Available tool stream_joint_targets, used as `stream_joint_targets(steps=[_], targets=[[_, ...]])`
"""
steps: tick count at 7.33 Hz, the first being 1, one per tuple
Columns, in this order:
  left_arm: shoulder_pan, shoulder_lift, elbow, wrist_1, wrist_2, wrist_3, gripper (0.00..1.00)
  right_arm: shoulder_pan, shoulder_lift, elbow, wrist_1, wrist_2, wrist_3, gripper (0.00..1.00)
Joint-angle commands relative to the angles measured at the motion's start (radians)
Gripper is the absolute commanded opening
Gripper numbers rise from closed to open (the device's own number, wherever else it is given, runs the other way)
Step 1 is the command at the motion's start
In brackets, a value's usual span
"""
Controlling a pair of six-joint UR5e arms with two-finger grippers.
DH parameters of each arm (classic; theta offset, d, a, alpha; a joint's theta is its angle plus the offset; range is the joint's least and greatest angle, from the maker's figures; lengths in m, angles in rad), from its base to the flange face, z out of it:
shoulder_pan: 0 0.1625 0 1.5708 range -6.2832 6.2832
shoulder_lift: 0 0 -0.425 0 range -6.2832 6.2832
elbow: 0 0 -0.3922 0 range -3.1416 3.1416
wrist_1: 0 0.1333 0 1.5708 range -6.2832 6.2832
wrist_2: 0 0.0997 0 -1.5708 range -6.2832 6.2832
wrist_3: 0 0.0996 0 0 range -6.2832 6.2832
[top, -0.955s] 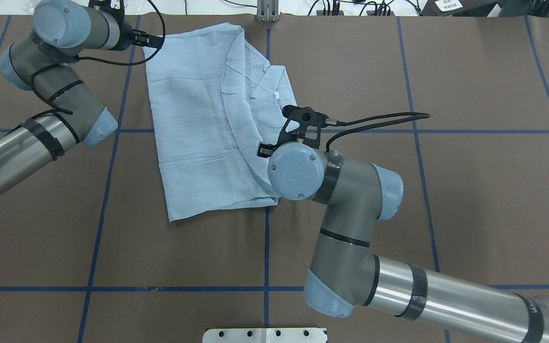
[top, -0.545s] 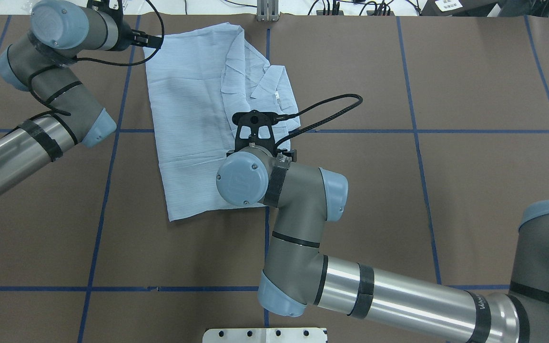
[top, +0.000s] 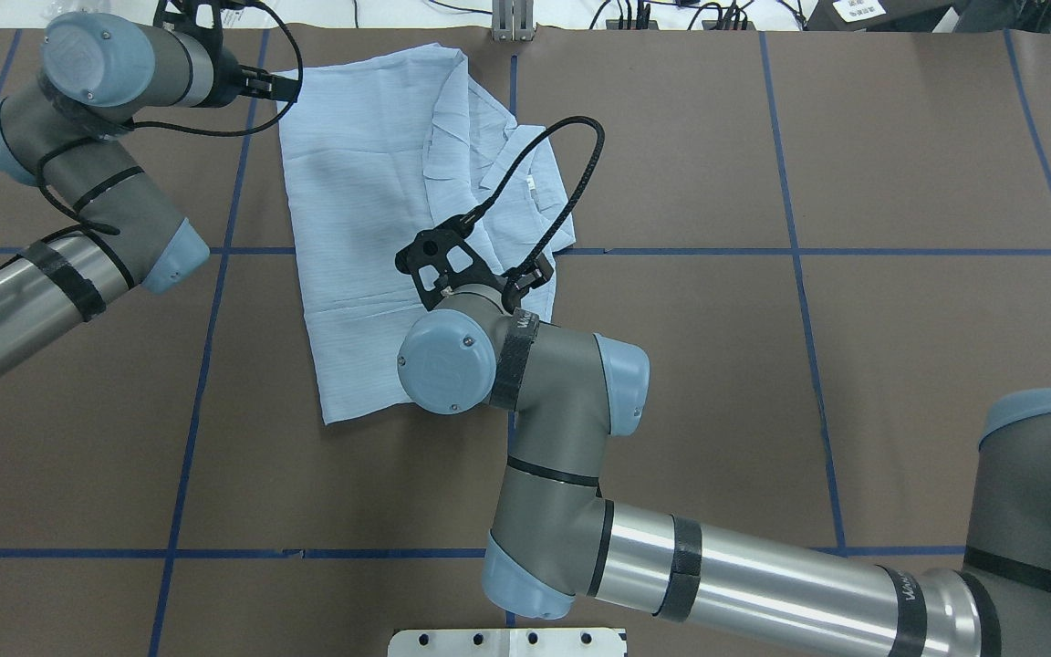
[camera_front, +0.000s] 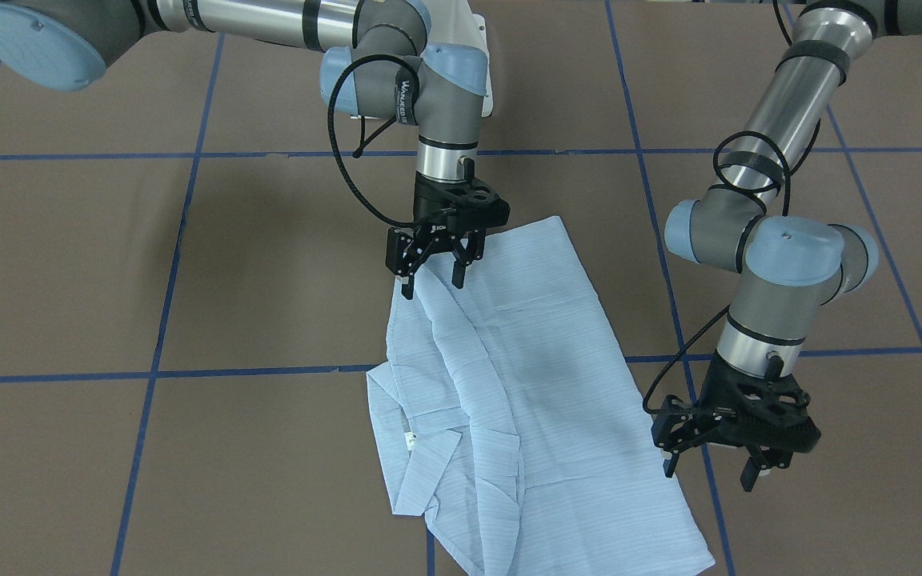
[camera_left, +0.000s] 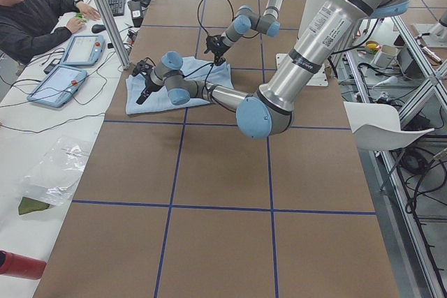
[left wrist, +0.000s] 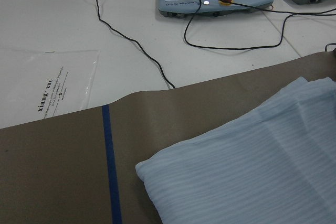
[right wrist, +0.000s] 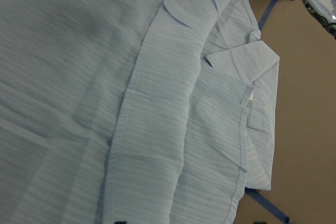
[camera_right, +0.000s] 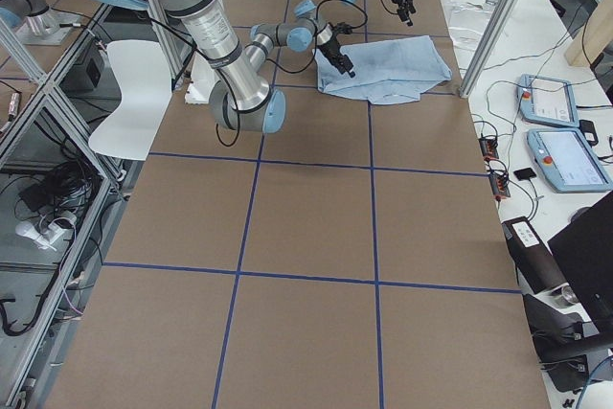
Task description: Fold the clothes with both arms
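The shirt (camera_front: 509, 384) is thin matt cloth, finely striped, softly creased. The counter (camera_front: 269, 264) wears a matt brown paper-like sheet crossed by blue tape (camera_front: 189, 373). The right arm (top: 763, 575), at 5 o'clock in the overhead view, has a shiny brushed-metal tube, matt grey joints and smooth pale-blue caps.

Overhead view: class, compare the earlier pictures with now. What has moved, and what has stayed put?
The right arm swung leftward across the shirt; its open right gripper now sits over the shirt's near edge. The left arm edged slightly leftward. Nothing was grasped or released; the shirt lies unchanged.
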Motion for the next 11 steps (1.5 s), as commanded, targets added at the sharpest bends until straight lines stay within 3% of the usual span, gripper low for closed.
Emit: stream_joint_targets(steps=[1, 11], targets=[[0.0, 0.009, -0.002, -0.002, 0.0, 0.0, 1.0, -0.008, 0.006, -0.02, -0.001, 0.011, -0.037, 0.76], [0.0, 0.009, -0.002, -0.002, -0.005, 0.0, 1.0, -0.022, 0.019, -0.062, 0.0, 0.021, -0.004, 0.69]])
